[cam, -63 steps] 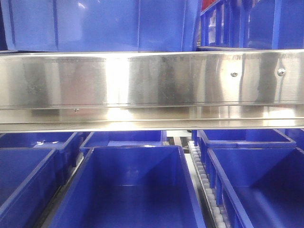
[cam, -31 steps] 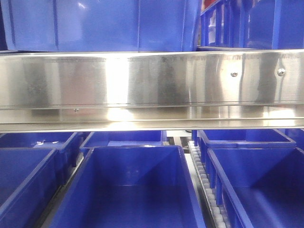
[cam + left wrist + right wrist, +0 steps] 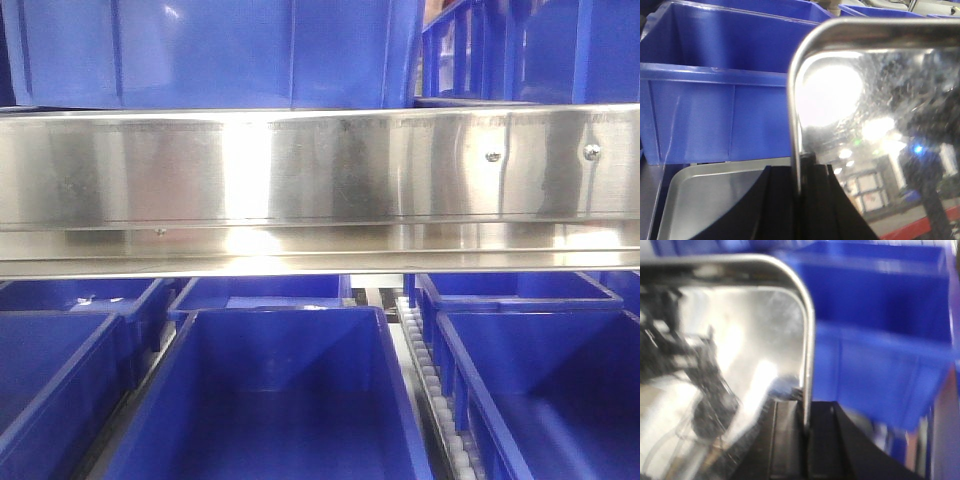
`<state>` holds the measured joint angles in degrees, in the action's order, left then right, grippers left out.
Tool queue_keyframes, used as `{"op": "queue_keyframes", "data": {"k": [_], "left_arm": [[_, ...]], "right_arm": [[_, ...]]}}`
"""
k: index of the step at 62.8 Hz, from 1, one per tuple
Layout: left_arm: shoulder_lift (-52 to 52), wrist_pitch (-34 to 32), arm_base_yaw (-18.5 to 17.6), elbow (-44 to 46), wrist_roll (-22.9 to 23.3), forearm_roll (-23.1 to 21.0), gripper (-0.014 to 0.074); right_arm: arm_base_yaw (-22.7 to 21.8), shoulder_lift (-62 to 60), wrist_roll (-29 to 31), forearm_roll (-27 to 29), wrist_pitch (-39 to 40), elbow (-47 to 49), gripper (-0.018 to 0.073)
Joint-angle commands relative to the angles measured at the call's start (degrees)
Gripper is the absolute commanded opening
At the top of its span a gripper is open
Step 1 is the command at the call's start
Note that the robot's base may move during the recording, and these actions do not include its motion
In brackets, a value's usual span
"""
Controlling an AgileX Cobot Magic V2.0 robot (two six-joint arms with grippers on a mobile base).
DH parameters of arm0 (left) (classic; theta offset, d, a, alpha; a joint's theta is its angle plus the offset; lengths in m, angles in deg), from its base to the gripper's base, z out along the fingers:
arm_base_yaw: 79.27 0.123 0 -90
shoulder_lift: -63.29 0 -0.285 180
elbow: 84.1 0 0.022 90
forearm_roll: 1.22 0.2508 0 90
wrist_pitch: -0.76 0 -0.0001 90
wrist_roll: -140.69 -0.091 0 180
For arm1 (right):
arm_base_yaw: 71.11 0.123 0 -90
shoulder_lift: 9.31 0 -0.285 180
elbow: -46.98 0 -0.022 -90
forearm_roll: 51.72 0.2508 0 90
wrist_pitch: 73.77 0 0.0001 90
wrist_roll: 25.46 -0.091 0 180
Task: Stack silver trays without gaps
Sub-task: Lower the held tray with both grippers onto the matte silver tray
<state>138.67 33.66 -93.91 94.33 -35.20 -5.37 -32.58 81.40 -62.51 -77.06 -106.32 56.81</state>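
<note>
In the left wrist view my left gripper [image 3: 799,172] is shut on the left rim of a mirror-shiny silver tray [image 3: 880,115] held up off the surface. Below and left of it lies a second silver tray [image 3: 705,200], flat, its corner showing. In the right wrist view my right gripper [image 3: 805,407] is shut on the right rim of the held silver tray [image 3: 735,345], which reflects the room. The view is blurred. No tray and no gripper appear in the front view.
Blue plastic bins [image 3: 715,85] stand close behind the trays, and another blue bin [image 3: 880,355] is to the right. The front view shows a broad steel rail [image 3: 320,185] with screw heads, blue bins [image 3: 270,400] below it and more above.
</note>
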Motion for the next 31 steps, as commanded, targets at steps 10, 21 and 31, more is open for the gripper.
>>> {"op": "queue_keyframes", "data": {"k": [10, 21, 31], "left_arm": [[5.8, -1.6, 2.6, 0.6, -0.5, -1.6, -0.0017], [10.3, 1.1, 3.1, 0.6, -0.5, -1.6, -0.0017], [13.8, 3.2, 3.1, 0.6, -0.5, -1.6, -0.0017]], "right_arm": [[0.9, 4.7, 0.1, 1.3, -3.0, 0.2, -0.0057], [0.9, 7.4, 0.4, 1.3, -6.3, 0.2, -0.0057], [0.9, 9.4, 3.7, 1.8, -8.8, 0.2, -0.0057]]}}
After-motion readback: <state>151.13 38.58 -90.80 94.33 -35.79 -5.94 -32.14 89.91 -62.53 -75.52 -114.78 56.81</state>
